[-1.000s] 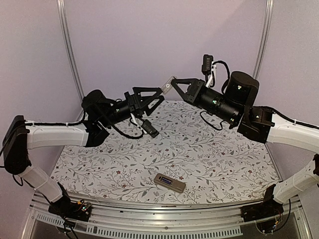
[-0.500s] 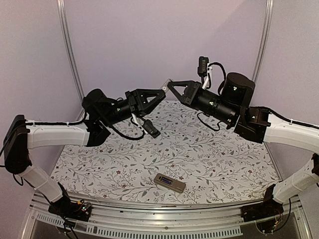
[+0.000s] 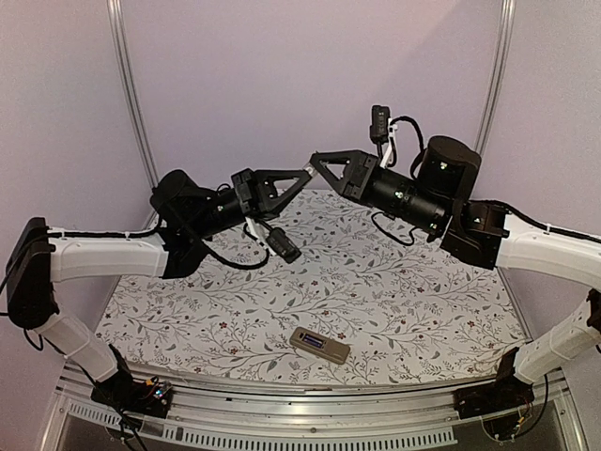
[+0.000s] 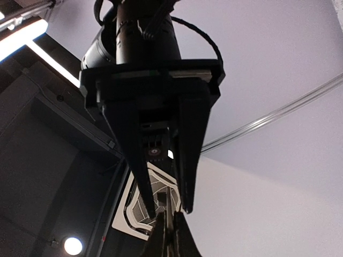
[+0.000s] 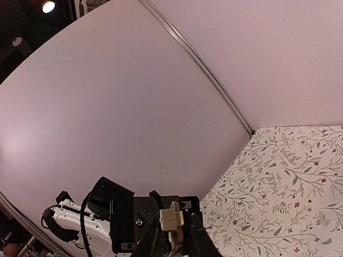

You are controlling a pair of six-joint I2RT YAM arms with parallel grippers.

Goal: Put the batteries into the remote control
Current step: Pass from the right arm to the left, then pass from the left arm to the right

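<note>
Left gripper [image 3: 302, 177] jaws now together, were apart. Tips meet right gripper [image 3: 317, 162] high beyond remote control [image 3: 319, 345]. Small pale part [image 5: 171, 218] at junction; right jaws slightly open; we cannot tell whether they are moving. We judge handover under way. Remote control lies untouched on table [image 3: 423, 301]; batteries unseen.

One remote control [image 3: 319, 345] — two pincers: left [image 3: 304, 176], right [image 3: 315, 159].

Desk [image 3: 423, 310]: covered by a white cloth [image 3: 451, 282] printed with grey leafy sprigs and small red flowers. A ribbed metal rail [image 3: 310, 434] is fitted along the near edge.
Walls [image 3: 310, 75]: plain pale lilac panels, joined at thin metal posts [image 3: 130, 94].
Ceiling [image 4: 48, 160]: dark, fitted with a square vent [image 4: 132, 214], a round lamp [image 4: 72, 246] and a strip light [image 4: 21, 40].
</note>
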